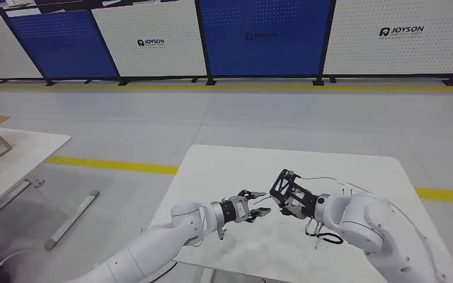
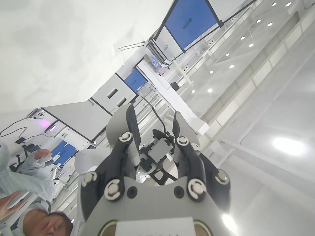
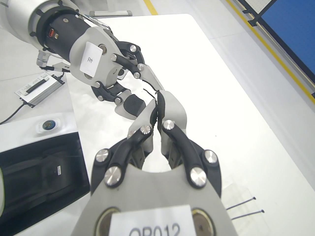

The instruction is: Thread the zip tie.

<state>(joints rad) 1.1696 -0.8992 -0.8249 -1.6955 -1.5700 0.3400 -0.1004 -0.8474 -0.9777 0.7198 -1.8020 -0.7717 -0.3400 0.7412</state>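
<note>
From the right wrist, the right claw (image 3: 158,98) is pinched narrow on the zip tie (image 3: 149,93), whose thin black strand sticks out a little past its fingertips. The left claw (image 3: 145,94) faces it tip to tip with its fingers spread, one above the strand and one below, and the free end lies just beside the upper finger (image 3: 150,77). I cannot tell whether it touches. Behind the right claw, two spare ties (image 3: 242,203) stand upright in a clear holder on the white table (image 3: 221,99). From the left wrist, the left claw (image 2: 153,109) is partly open and grips nothing. The strand (image 2: 159,121) rises in a curve through the gap between its fingers, and its far end runs to the right claw (image 2: 160,148) straight ahead. From the top, the left claw (image 1: 265,202) and the right claw (image 1: 282,204) meet nose to nose above the near part of the table (image 1: 212,170), with the tie only a faint line between them. By my reading, the pickup is done and the tie is being presented for threading. No closed loop shows and the head is too small to make out, so passing the tail through the head and pulling it snug looks left to do.
</note>
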